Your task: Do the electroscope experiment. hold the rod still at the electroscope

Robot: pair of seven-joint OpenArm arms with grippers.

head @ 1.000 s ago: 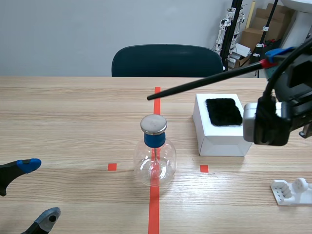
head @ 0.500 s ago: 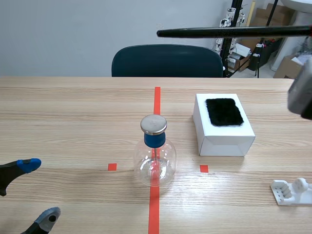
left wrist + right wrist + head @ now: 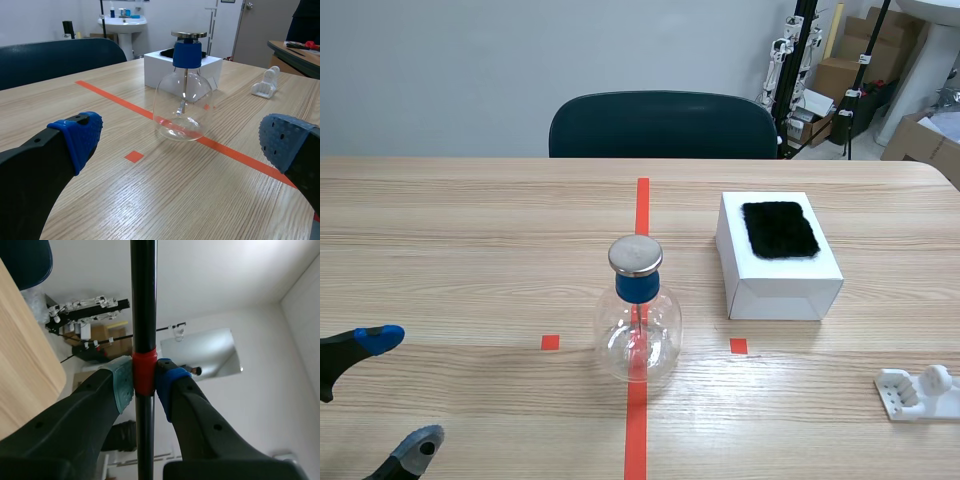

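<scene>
- Here, the black rod [image 3: 143, 300] is pinched at its red band between the right end effector's [image 3: 145, 382] pads.
- The glass electroscope [image 3: 638, 310] stands upright on the table [image 3: 470, 220], near a white box [image 3: 778, 275] topped with black fur [image 3: 779, 229].
- The left end effector [image 3: 398, 392] is spread wide, low over the table's near edge.

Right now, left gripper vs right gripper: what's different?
The left gripper is open and empty; the right gripper is shut on the black rod, at its red band. The left gripper sits low over the table, facing the electroscope; the right gripper is outside the scene view and points about level. Shared: neither touches the electroscope.
</scene>
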